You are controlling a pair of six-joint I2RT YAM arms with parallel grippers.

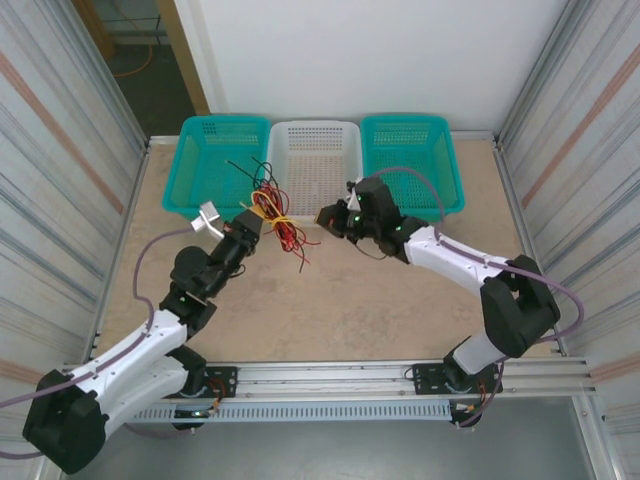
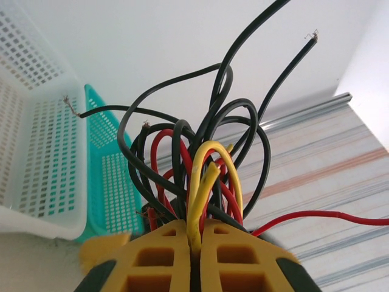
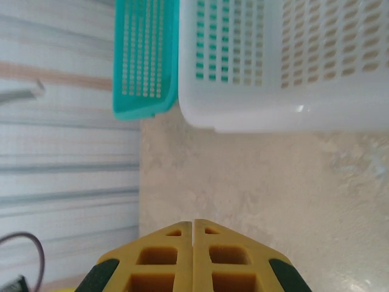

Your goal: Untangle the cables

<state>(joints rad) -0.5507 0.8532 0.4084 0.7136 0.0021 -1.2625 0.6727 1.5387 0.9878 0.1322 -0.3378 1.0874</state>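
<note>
Bright, even light; shadows on the table (image 1: 340,310) are faint. The yellow fingers (image 2: 164,255) at the bottom of the left wrist view are blurred.

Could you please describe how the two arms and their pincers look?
The left arm and the right arm have white links with black joints, and a purple-grey hose runs along each. The left pincer and the right pincer have yellow fingers with rectangular cut-outs and black bases.

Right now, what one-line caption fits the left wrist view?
Left gripper shut on a tangle of red, yellow and black cables, white basket and teal basket behind.
</note>
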